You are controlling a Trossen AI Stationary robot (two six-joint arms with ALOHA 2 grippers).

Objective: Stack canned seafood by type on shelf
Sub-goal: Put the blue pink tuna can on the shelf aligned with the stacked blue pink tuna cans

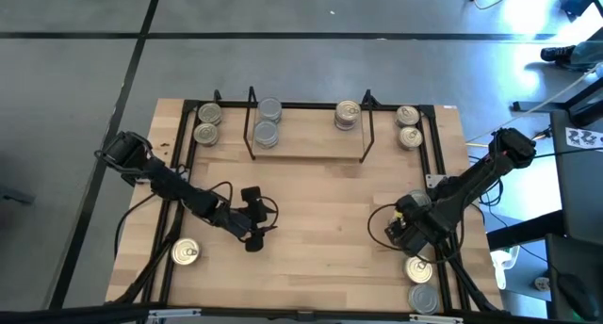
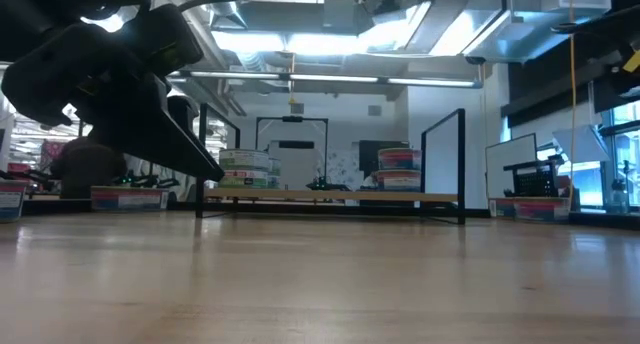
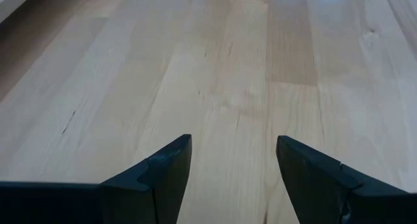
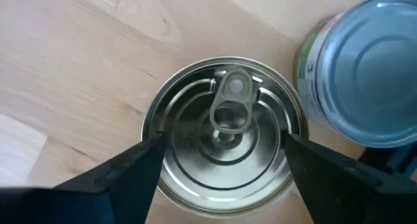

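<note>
Tins of seafood sit in groups on a wooden table (image 1: 311,211), seen from above. A black frame (image 1: 311,106) runs round the table edge. At the far middle stands the shelf (image 1: 306,145), a low black wire rack with a pale board. On its left part are two stacks of silver-topped tins (image 1: 268,122); on its right part is one stack with a pull-ring lid on top (image 1: 348,115). Just outside the shelf's left end lie two ring-lid tins (image 1: 207,122), and two more (image 1: 407,126) lie outside its right end. A single ring-lid tin (image 1: 186,253) rests near the front left corner.

Both dark arms reach inward from the table's sides. The left gripper (image 1: 254,225) is over bare wood at front centre, its fingers (image 3: 163,172) spread apart with nothing between them. The right gripper (image 1: 403,232) is over the right side of the table, pointing down. In its wrist view, its fingers (image 4: 124,178) are spread either side of a ring-lid tin (image 4: 225,129), not clamped on it. A silver-topped tin (image 4: 365,71) lies just beside that one.

From table height, coloured labels show on the stacked tins (image 2: 398,171) on the shelf, with a lit room behind.
</note>
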